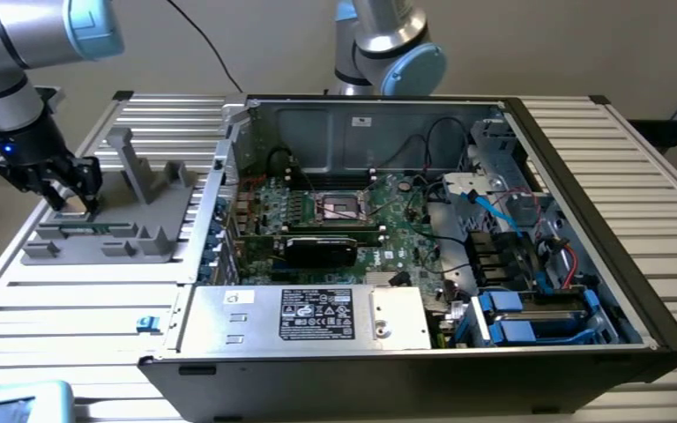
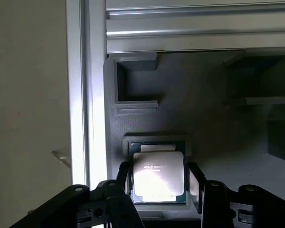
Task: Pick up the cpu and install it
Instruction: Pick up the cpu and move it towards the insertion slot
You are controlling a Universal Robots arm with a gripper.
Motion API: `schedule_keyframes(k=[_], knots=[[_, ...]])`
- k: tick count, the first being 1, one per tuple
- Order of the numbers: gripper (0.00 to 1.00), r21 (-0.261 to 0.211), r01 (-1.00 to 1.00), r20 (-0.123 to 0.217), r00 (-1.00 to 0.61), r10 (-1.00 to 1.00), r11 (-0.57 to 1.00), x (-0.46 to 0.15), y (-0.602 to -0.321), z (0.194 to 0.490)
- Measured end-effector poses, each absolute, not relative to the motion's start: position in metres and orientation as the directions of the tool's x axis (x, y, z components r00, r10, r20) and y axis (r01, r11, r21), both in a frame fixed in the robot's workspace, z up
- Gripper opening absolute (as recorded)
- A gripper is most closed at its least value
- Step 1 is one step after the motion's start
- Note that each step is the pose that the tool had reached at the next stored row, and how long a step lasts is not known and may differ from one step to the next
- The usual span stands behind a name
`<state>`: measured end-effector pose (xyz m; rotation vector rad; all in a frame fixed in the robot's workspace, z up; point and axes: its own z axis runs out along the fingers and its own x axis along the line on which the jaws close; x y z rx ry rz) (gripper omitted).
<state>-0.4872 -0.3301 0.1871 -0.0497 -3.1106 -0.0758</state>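
Reaching down at the exterior view's left, the grey-and-blue robot arm (image 1: pixel 15 53) brings its black pincer (image 1: pixel 70 201) low onto a grey plastic parts fixture (image 1: pixel 138 220). The fixture lies near the edge of the slatted aluminium surface (image 1: pixel 68 308) on that side.

In the wrist view the pincer's two black fingers (image 2: pixel 124 178) stand apart by about the width of the chip. The small flat square cpu with a shiny silver-beige metal top (image 2: pixel 157 173) lies between them. Each pad sits against one of the chip's opposite edges, so the pincer looks clamped on the cpu. The cpu lies flat in a shallow square recess at the fixture's rim. Two empty rectangular pockets of the same fixture (image 2: pixel 137 85) lie beyond it.

Further to the exterior view's right, just beside the fixture, a large black open computer case (image 1: pixel 433 370) rests on the middle of the surface. A silver power-supply box with a black label (image 1: pixel 315 317) sits along the case's near wall. On the green motherboard (image 1: pixel 398 229) there is a dark square socket with a metal frame (image 1: pixel 341 208), well apart from the pincer. A black rectangular block (image 1: pixel 318 249) sits just nearer the camera than the socket. Blue cables (image 1: pixel 492 207) run along the case's side on the exterior view's right.
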Motion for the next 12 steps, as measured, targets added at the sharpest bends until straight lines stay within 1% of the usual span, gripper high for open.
schedule_keyframes(k=[4, 6, 12], knots=[[0.59, 0.051, 0.036, 0.031, -0.999, 0.035, 0.998, -0.4872, -0.3301, 0.1867], [0.55, 0.053, 0.038, 0.032, -0.999, 0.037, 0.998, -0.4872, -0.3302, 0.1868], [0.55, 0.058, 0.043, 0.032, -0.999, 0.042, 0.997, -0.4873, -0.3303, 0.1869]])
